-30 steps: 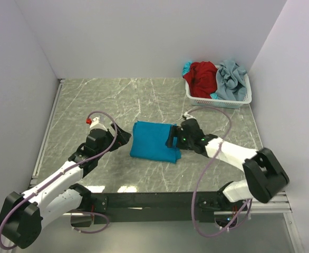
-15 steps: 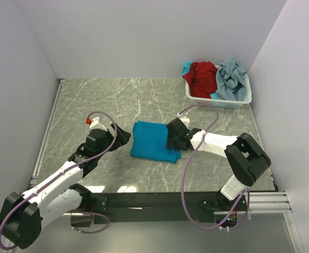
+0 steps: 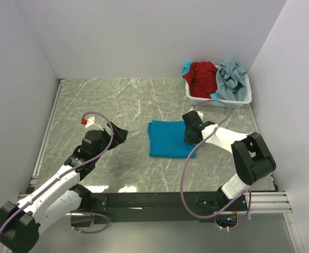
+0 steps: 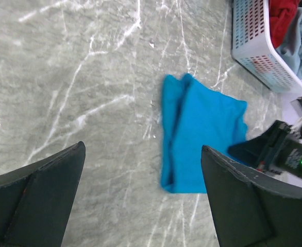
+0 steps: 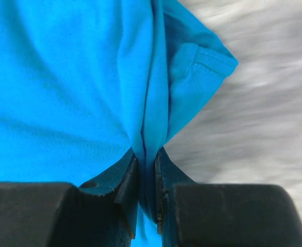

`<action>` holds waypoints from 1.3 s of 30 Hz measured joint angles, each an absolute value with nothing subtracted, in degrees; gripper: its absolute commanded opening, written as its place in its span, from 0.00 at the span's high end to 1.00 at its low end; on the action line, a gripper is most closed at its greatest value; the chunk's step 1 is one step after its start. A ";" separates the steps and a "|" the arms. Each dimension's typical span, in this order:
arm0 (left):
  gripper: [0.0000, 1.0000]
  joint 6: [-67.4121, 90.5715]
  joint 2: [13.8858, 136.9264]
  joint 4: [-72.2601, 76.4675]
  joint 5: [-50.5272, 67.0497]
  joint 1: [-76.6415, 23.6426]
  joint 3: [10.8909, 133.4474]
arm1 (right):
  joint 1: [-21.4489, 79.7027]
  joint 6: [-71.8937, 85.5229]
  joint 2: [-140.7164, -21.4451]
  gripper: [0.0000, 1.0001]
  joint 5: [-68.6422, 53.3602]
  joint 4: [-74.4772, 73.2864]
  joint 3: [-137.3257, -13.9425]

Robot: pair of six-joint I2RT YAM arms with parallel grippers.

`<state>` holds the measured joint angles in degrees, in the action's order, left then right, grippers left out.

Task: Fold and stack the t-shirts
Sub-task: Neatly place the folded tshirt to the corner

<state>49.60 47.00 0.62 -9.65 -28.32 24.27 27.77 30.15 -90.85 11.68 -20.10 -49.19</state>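
A folded teal-blue t-shirt (image 3: 169, 139) lies on the marble table, right of centre; the left wrist view shows it (image 4: 202, 134) too, ahead of my left fingers. My right gripper (image 3: 188, 136) is shut on the shirt's right edge, and the right wrist view shows the cloth (image 5: 63, 87) pinched between the two fingers (image 5: 124, 180). My left gripper (image 3: 122, 134) stands wide open, left of the shirt and apart from it, with nothing between its fingers (image 4: 43, 185). A red t-shirt (image 3: 202, 77) and a pale grey-blue t-shirt (image 3: 232, 79) lie bunched in the basket.
The white lattice basket (image 3: 218, 101) stands at the back right, seen also as the basket (image 4: 254, 46) at the top right of the left wrist view. White walls close in the table on the left, back and right.
My right gripper has shut on the teal-blue t-shirt's right edge and dragged it to the right. The left arm has drawn back slightly, still open.
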 measured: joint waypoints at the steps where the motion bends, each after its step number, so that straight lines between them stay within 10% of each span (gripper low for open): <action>1: 0.01 49.23 46.83 0.62 -10.02 -28.32 24.27 | 26.00 28.56 -90.70 0.91 11.49 -21.08 -49.36; 26: 0.01 44.16 47.68 1.89 -11.66 -28.32 24.21 | 0.03 -0.16 -92.86 0.93 23.22 -22.94 -55.99; 39: 0.01 44.14 46.26 1.87 -13.96 -28.32 23.59 | -8.43 -8.43 -100.09 0.66 28.21 -10.68 -58.28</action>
<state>44.14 46.26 1.87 -13.96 -28.32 23.59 -8.43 -8.43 -100.09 28.21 -10.68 -58.28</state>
